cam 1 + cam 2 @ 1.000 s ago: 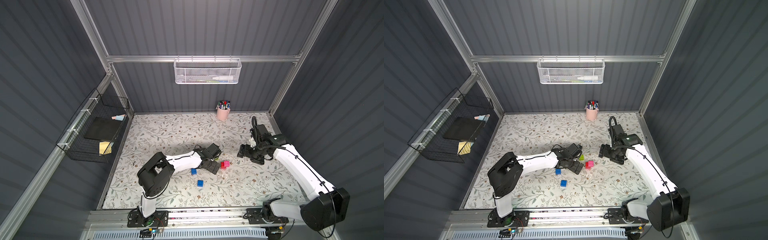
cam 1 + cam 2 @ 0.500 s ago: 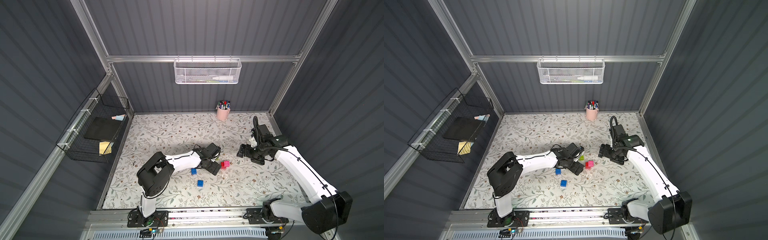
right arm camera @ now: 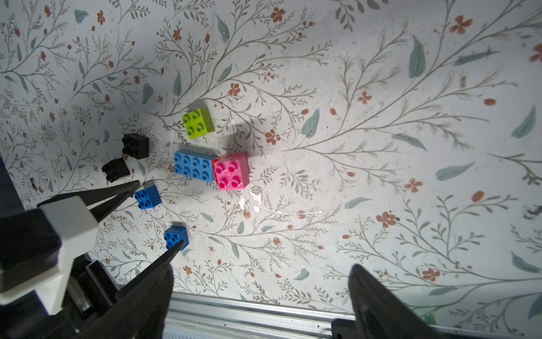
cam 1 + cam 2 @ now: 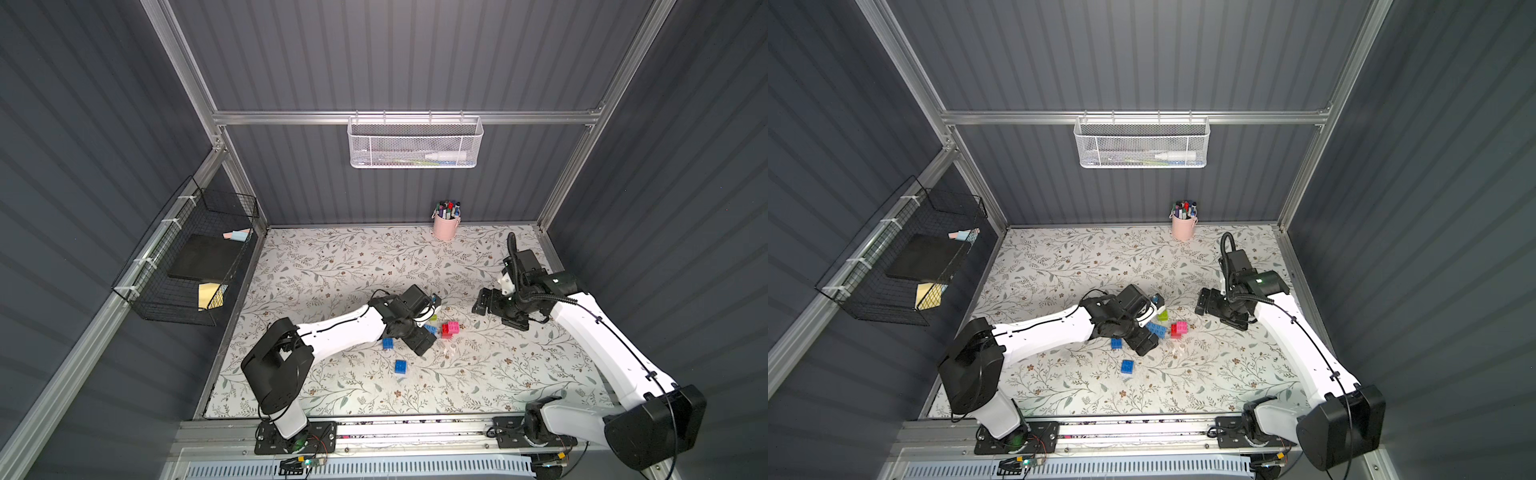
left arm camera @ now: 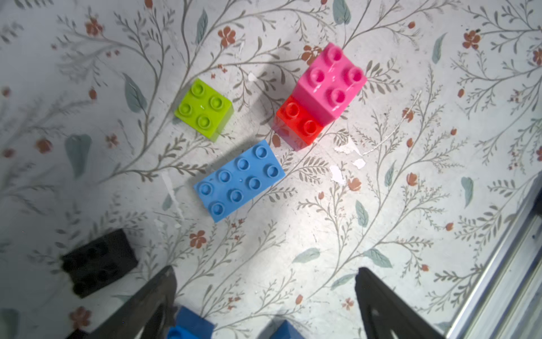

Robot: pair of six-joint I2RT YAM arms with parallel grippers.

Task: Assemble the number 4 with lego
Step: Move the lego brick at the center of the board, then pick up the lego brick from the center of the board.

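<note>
Left gripper (image 5: 265, 273) and right gripper (image 3: 261, 271): spread wide, nothing held. Early build step, judging by lego (image 3: 147, 196) loose on table (image 5: 440, 220): pink brick (image 5: 330, 79) stacked on red brick (image 5: 297, 121), light blue brick (image 5: 239, 179) just beside, lime green brick (image 5: 203, 108) apart. Next: close on one brick, align studs, press.

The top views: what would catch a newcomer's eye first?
In the middle of the floral mat, a pink brick stacked partly on a red brick stands out first, with a light blue brick and a lime green brick loose beside them. Both grippers are open and empty: the left gripper close by these bricks, the right gripper farther off to the side.
</note>
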